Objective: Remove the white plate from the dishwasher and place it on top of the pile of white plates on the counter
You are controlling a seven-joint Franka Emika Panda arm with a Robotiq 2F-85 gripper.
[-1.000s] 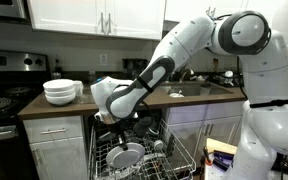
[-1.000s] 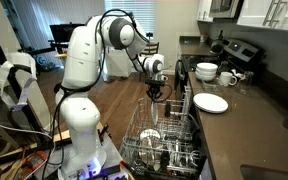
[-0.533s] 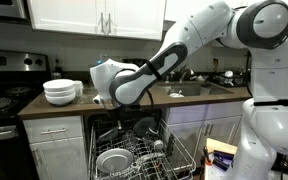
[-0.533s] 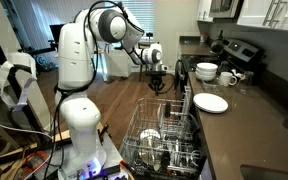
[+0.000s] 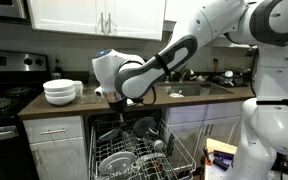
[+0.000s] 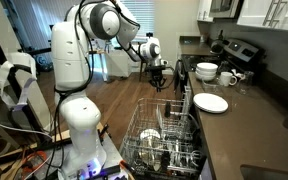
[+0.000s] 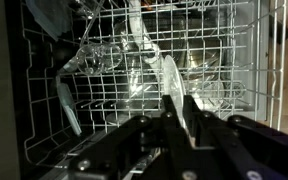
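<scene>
In an exterior view, my tool (image 5: 117,103) is hanging mid-frame, and the round white plate (image 5: 112,163) is sitting lower left in the dishwasher (image 5: 149,126), on its grey wire rack (image 5: 174,160). In an exterior view, the flat pile of white plates (image 6: 211,103) is lying right of centre. In the wrist view, I cannot tell if the tool is spread.

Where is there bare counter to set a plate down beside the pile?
In an exterior view, the counter is bare on the near side of the pile of white plates. Past the pile it is crowded with bowls and a mug. The dishwasher rack is mostly empty.
</scene>
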